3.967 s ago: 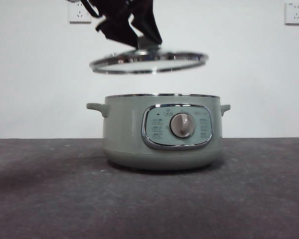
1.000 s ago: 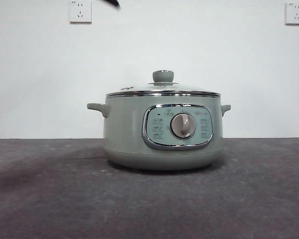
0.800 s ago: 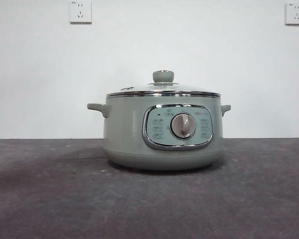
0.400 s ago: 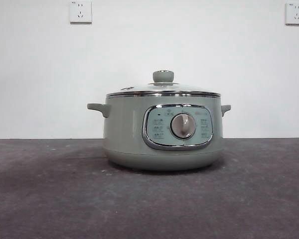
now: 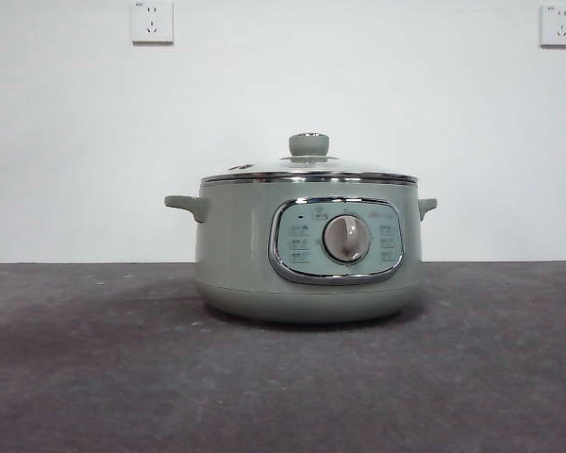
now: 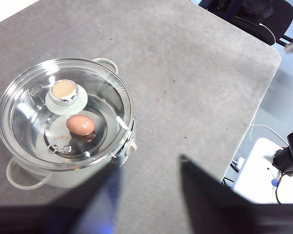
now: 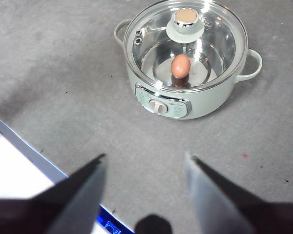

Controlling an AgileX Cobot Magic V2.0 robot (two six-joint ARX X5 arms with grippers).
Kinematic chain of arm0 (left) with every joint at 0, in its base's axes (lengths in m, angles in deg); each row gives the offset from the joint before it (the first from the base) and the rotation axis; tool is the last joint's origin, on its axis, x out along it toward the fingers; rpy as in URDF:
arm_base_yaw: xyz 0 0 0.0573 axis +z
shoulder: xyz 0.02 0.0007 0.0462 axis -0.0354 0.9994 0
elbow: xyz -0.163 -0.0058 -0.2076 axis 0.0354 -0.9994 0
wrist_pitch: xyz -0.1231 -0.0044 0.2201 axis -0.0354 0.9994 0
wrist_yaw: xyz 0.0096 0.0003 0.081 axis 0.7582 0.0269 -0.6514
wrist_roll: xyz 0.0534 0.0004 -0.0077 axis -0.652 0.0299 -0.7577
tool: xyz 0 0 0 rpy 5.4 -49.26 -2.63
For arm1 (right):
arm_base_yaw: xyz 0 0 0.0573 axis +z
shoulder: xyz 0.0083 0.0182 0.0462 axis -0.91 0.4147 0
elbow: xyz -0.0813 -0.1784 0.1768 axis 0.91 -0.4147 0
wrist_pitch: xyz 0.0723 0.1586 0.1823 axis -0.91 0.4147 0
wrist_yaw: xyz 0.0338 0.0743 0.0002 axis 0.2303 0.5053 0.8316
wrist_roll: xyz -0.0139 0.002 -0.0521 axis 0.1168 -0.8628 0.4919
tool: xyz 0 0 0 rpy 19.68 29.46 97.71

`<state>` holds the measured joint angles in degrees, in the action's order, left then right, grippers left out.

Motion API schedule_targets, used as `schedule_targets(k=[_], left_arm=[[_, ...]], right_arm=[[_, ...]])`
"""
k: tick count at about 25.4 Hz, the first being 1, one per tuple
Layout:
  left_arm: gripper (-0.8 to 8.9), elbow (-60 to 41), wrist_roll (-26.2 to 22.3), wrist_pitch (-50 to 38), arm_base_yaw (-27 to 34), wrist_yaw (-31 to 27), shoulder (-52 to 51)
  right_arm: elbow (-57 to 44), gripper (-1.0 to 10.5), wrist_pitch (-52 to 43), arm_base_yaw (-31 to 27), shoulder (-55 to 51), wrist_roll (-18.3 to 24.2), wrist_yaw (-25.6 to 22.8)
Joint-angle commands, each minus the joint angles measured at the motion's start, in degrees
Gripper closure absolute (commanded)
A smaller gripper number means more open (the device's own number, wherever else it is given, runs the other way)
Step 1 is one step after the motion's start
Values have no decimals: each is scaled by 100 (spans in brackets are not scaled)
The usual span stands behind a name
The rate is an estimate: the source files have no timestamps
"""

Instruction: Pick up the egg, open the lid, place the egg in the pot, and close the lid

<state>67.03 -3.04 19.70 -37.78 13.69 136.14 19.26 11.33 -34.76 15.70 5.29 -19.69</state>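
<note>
The sage-green pot (image 5: 307, 250) stands in the middle of the table with its dial panel facing the front camera. The glass lid (image 5: 308, 172) sits flat on the pot's rim, green knob up. Through the glass, both wrist views show the orange-brown egg (image 6: 80, 125) (image 7: 180, 65) lying on the pot's floor. My left gripper (image 6: 149, 168) hangs high above the table beside the pot (image 6: 63, 122), open and holding nothing. My right gripper (image 7: 146, 163) is also high and open, well back from the pot (image 7: 185, 58). Neither gripper shows in the front view.
The grey table (image 5: 283, 377) stretches around the pot. The table's edge (image 6: 263, 92) and chairs beyond it show in the left wrist view; a white and blue edge (image 7: 24, 146) shows in the right wrist view. Two wall sockets (image 5: 152, 21) sit high behind.
The lid that a gripper held above the pot now rests on the rim. The gripper let go and rose out of the front view; the lid has stayed still since.
</note>
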Motion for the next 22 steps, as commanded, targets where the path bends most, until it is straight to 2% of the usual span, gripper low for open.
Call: schedule_targets(k=[1,3,22], left_arm=[[818,-22,17,-22,-26,15,4],[817,-22,17,-22,-24,2,4],[816,-22,37,-153,-2,-26,13]], right_arm=[[-39,952,140,0,-13,17,-26],[-37,947,138,0,-13,-118,-92],[-35,947,138,0,339,-114,-96]])
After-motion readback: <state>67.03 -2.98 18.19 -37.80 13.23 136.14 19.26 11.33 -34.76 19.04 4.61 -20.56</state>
